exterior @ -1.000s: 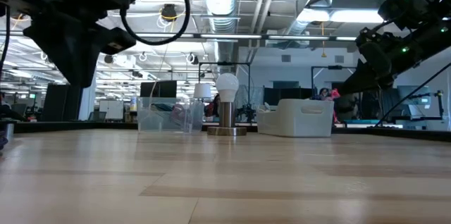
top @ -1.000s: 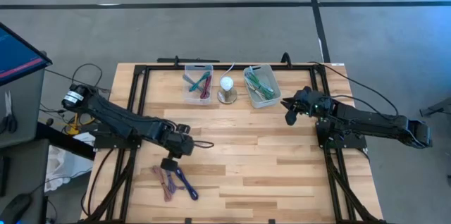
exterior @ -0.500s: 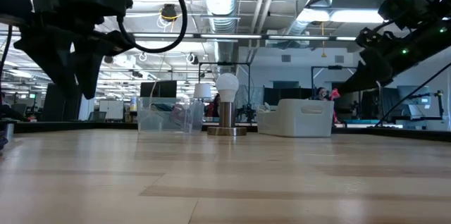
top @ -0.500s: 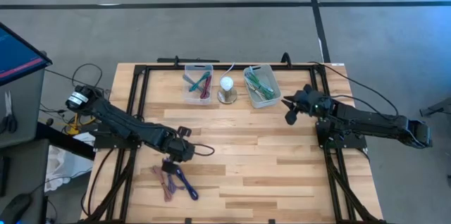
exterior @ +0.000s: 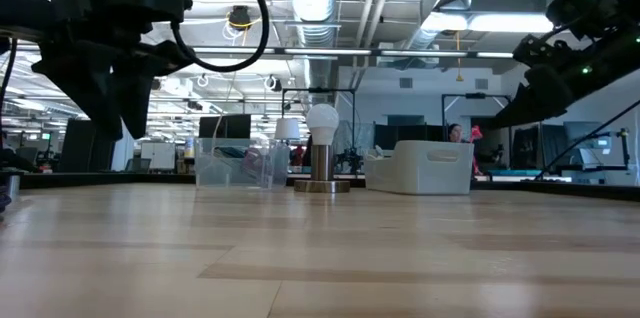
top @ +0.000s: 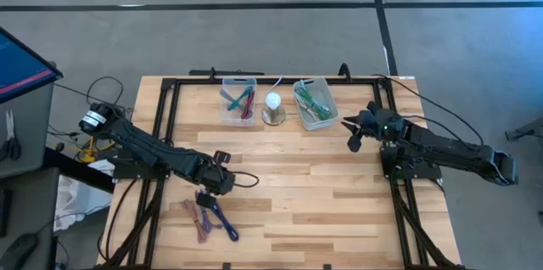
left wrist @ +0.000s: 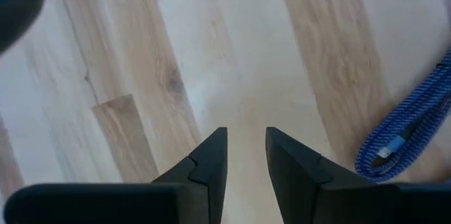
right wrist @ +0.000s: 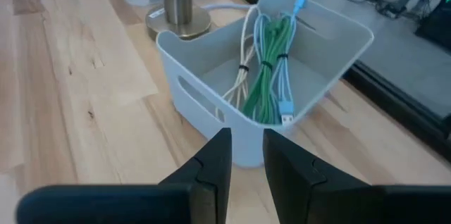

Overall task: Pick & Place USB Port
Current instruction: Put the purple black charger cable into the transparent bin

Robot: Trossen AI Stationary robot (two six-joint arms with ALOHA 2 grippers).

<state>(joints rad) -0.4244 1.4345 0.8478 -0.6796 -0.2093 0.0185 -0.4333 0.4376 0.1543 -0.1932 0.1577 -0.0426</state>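
Sorting appears partly complete. Coiled green and white USB cables already lie in the white bin at the desk's 12 o'clock edge, and more cables sit in the clear bin at 9 o'clock of the lamp. A blue USB cable and a reddish cable bundle remain loose near the 7 o'clock corner. The left claw hovers just beside the blue cable, jaws narrowly parted and empty. The right claw waits at 4 o'clock of the white bin, jaws slightly apart, holding nothing. Judged remaining: grasp and bin the loose cables.
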